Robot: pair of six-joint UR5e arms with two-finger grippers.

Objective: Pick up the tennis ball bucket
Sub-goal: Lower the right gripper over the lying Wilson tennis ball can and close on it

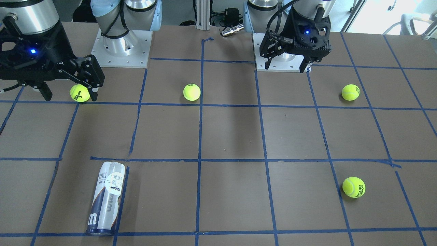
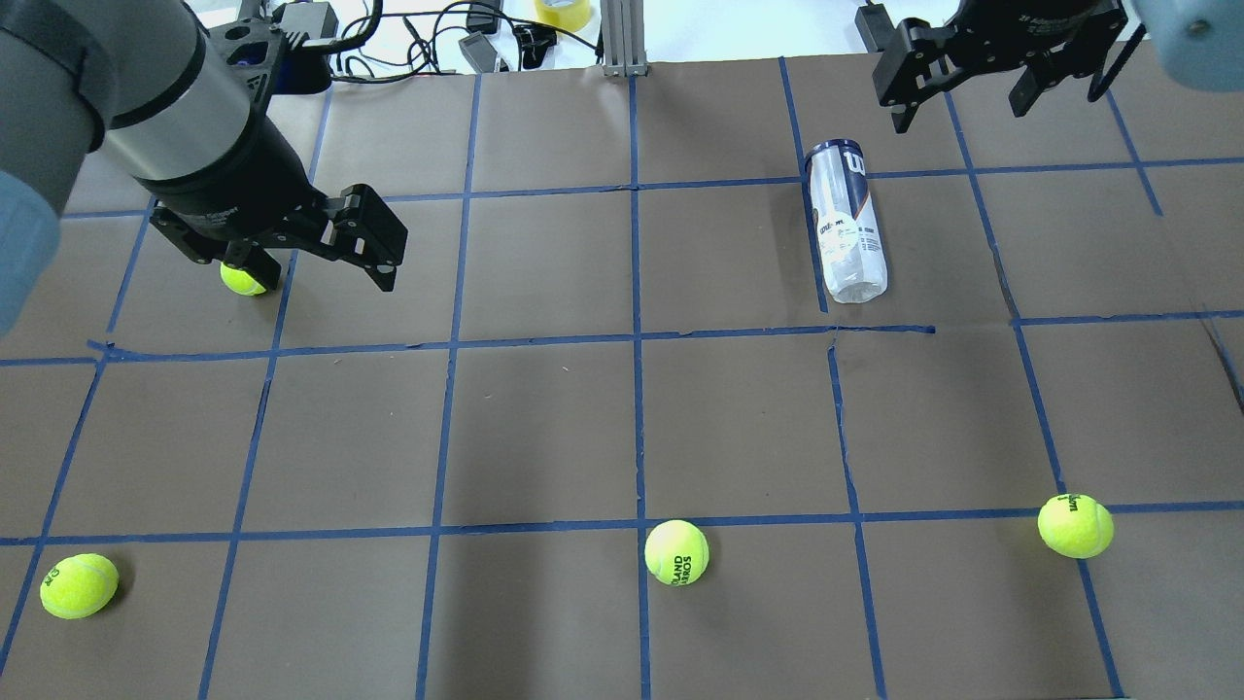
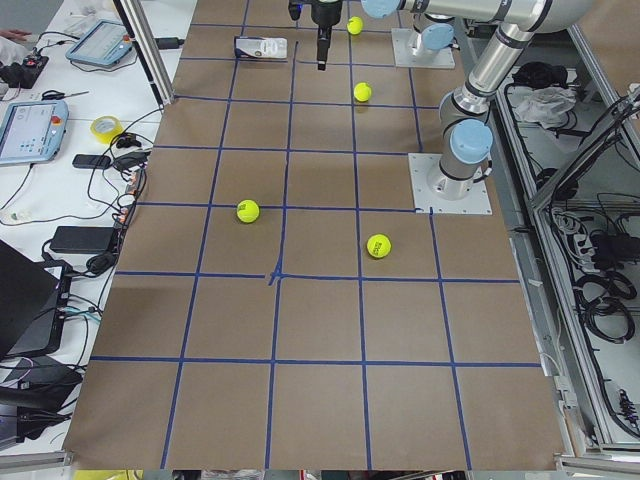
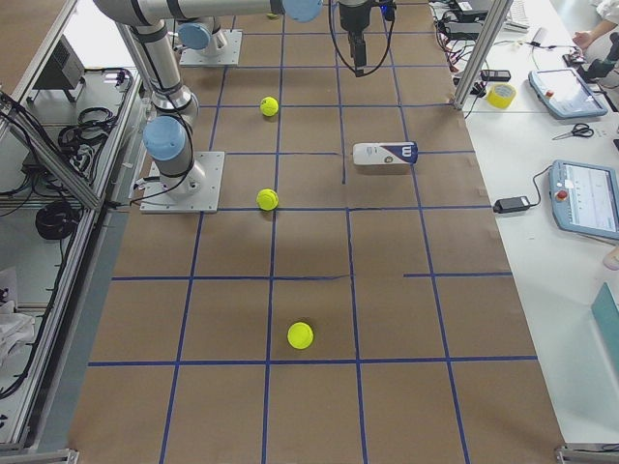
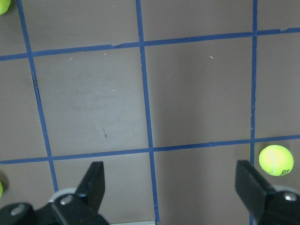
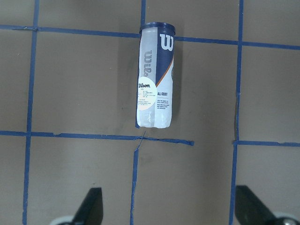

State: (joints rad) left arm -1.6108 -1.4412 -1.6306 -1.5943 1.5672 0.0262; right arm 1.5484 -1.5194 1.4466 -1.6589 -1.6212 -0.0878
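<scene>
The tennis ball bucket (image 1: 106, 200) is a slim clear tube with a navy-and-white Wilson label. It lies on its side on the brown table, on my right side far from the bases, along a blue tape line. It also shows in the overhead view (image 2: 846, 228) and in the right wrist view (image 6: 156, 79). My right gripper (image 2: 960, 112) is open and empty, held high above the table near the bucket, with its fingers (image 6: 93, 206) wide apart. My left gripper (image 2: 321, 277) is open and empty over the table's left side, far from the bucket; it also shows in the front view (image 1: 285, 68).
Several yellow-green tennis balls lie loose on the table: one below the left gripper (image 2: 243, 279), and three in the near row, left (image 2: 78, 585), middle (image 2: 676, 552) and right (image 2: 1075, 526). Blue tape grids the table (image 2: 544, 428). Cables and devices lie past the far edge.
</scene>
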